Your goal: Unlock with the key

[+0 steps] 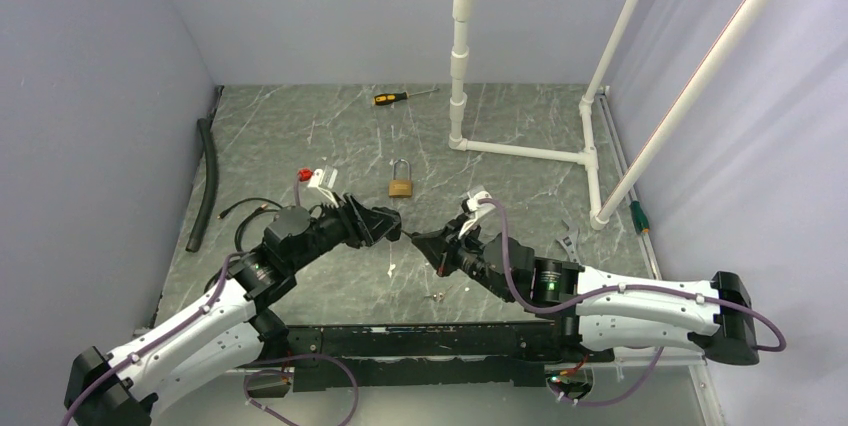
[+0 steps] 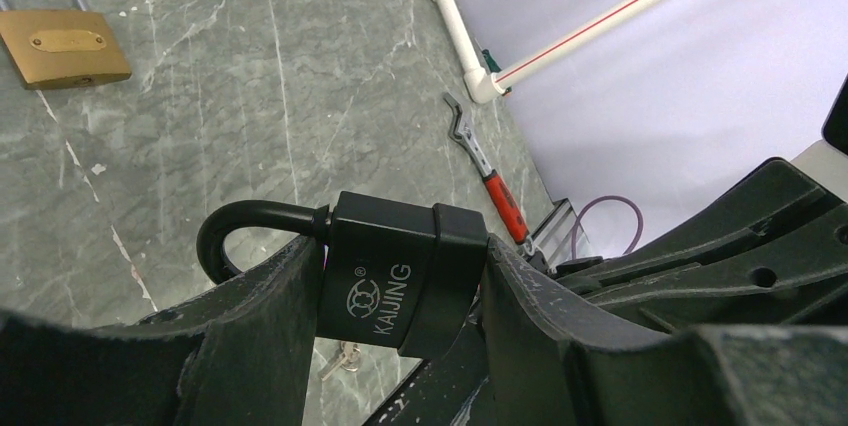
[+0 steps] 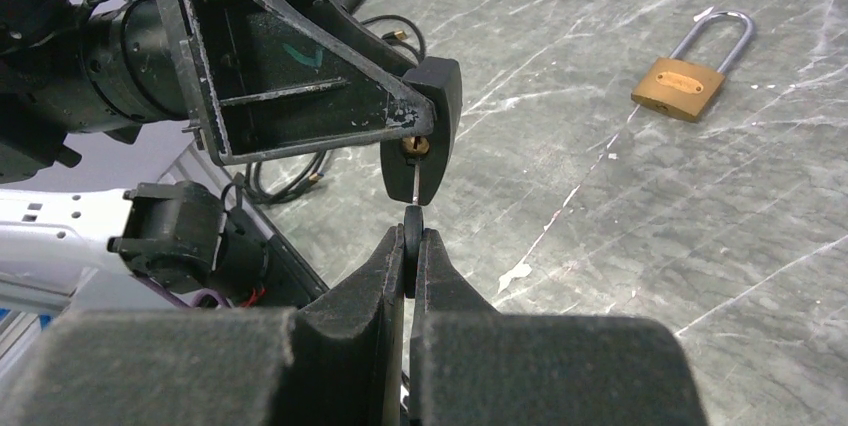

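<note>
Top view: shows left pincer (image 1: 392, 228) and right pincer (image 1: 422, 242) tip to tip well above the desk (image 1: 300, 136), toward its near edge; too small there to make out anything between the tips. Also shows a brass padlock (image 1: 401, 182) lying flat further back, apart from both, and a screwdriver (image 1: 396, 98) near the far wall. Left wrist view: pinching a black padlock (image 2: 395, 281) by opposite sides of its body, partly spread around it, shackle (image 2: 262, 209) sticking out to one side. Held by friction on smooth faces only, so expect rotation or slip in the pads under twisting load. Right wrist view: pressed together on the head of the key (image 3: 412, 246), thin blade running straight up to the keyhole (image 3: 414, 146) in the underside of the black padlock; cannot tell insertion depth. Pinched edge-on over a small patch, so likely to pivot between the pads instead of turning the cylinder. Risk of a bent blade or a jam from turning before full seating, or from any angle between blade and keyway. Risk too of dragging the black padlock out of the left grip and dropping it onto the desk if pulled back with the key stuck.
</note>
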`<state>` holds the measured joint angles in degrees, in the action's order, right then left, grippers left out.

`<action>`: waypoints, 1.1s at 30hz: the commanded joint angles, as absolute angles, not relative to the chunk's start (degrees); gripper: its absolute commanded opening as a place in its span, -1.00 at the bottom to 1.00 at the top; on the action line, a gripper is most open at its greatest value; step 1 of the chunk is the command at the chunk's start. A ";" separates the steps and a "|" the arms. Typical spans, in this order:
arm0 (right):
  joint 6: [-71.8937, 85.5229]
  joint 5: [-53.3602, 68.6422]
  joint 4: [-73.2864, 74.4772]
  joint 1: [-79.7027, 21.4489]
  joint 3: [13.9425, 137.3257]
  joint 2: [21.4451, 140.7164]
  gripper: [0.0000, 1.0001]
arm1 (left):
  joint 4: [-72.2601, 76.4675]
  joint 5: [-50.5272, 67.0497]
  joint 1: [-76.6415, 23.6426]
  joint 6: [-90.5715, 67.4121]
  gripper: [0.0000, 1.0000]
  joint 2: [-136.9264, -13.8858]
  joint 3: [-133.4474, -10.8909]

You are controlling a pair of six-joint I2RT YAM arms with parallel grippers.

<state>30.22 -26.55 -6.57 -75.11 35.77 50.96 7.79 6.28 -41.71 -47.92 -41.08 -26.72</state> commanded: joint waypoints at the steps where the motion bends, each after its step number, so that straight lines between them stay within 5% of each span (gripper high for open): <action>1: 30.57 -27.57 -9.49 -75.41 38.61 51.71 -1.00 | 16.37 6.62 -41.92 -49.17 -1.00 -40.52 -27.25; 33: 31.20 -30.76 -13.81 -75.41 38.27 57.45 -1.00 | 18.54 8.08 -41.92 -50.01 -1.00 -41.96 -26.28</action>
<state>31.07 -29.76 -10.87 -75.22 36.07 56.77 9.61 5.69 -41.65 -48.21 -42.72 -25.50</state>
